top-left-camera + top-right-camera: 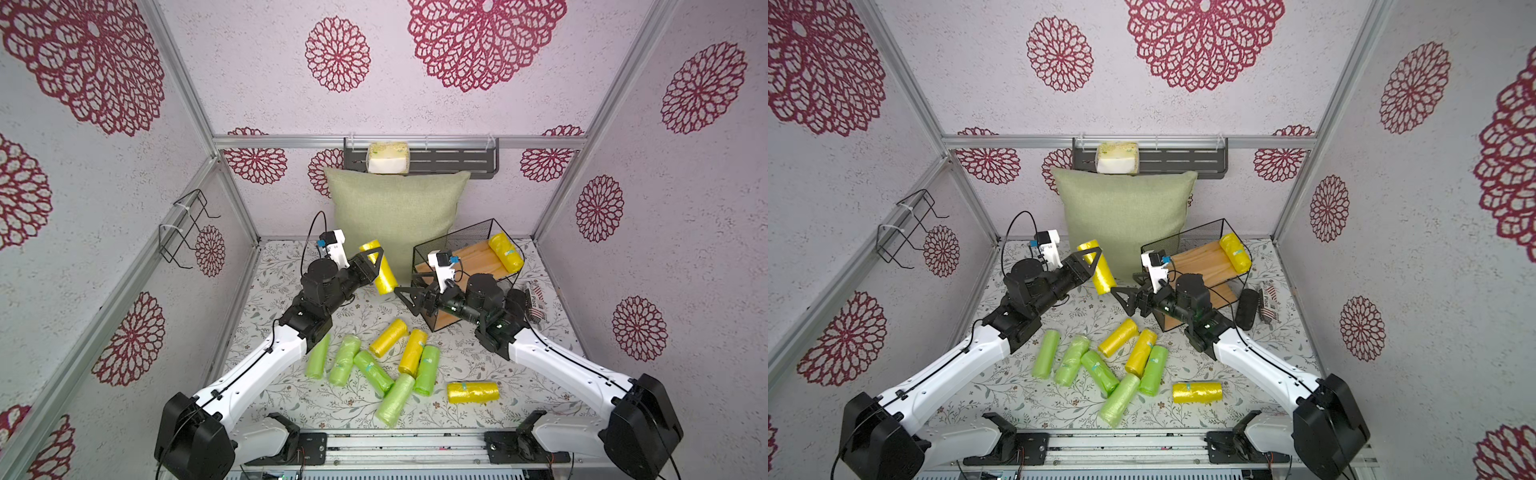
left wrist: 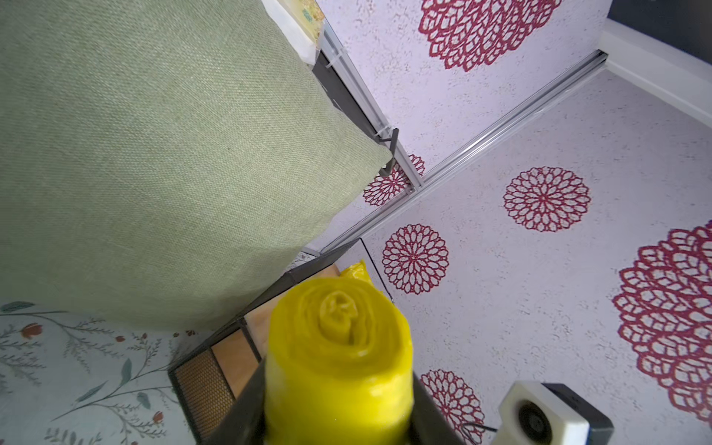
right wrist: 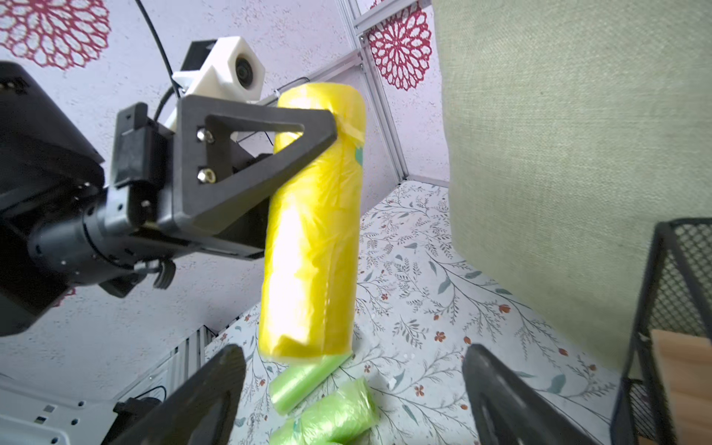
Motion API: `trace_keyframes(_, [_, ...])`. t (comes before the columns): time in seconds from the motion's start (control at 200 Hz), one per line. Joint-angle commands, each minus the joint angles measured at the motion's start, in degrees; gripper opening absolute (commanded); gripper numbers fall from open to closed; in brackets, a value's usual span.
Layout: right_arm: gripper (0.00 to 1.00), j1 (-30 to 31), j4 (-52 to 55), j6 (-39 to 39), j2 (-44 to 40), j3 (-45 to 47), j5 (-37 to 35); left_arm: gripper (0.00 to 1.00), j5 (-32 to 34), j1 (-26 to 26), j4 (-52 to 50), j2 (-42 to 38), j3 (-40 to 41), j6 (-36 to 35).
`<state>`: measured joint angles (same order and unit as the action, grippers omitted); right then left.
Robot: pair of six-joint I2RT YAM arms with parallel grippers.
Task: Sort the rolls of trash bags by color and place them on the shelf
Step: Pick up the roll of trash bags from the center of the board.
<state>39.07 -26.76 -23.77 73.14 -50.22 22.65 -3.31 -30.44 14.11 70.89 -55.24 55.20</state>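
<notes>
My left gripper (image 1: pixel 377 259) is shut on a yellow roll of trash bags (image 1: pixel 384 270), which hangs tilted in front of the pillow. In the left wrist view the same roll (image 2: pixel 339 358) sits end-on between both fingers. My right gripper (image 1: pixel 405 301) stands open just left of the shelf (image 1: pixel 457 235) and faces that roll (image 3: pixel 312 231) with nothing between its fingers (image 3: pixel 200 397). Another yellow roll (image 1: pixel 505 251) lies on the shelf's top board. Three yellow rolls (image 1: pixel 388 337) and several green rolls (image 1: pixel 373 372) lie loose on the table.
A green pillow (image 1: pixel 395 216) leans against the back wall behind the held roll. Above it a dark grey wall rack (image 1: pixel 449 160) holds a pale packet (image 1: pixel 387 158). A wire holder (image 1: pixel 187 228) hangs on the left wall. A black object (image 1: pixel 1248 309) and a patterned packet (image 1: pixel 1268 303) lie right of the shelf.
</notes>
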Motion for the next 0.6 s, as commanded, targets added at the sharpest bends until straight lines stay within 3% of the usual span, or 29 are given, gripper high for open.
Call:
trace_keyframes(0.0, [0.93,0.48,-8.58,-3.95,0.83,-1.35,3.67,0.37,0.91,-0.66,6.81,-1.46,0.94,3.14])
trace_keyframes(0.18, [0.88,0.73,-11.77,-6.46,3.94,-2.25,5.23,0.37,0.39,-1.16,8.05,-1.24,1.45,4.13])
trace_keyframes(0.48, [0.64,1.59,-19.11,-10.33,8.14,-3.11,7.65,0.38,-0.04,-1.29,9.68,-1.0,2.93,4.83])
trace_keyframes(0.595, [0.49,1.67,-18.95,-10.07,8.68,-3.77,8.66,0.39,0.12,-1.25,9.87,-1.28,3.38,4.74])
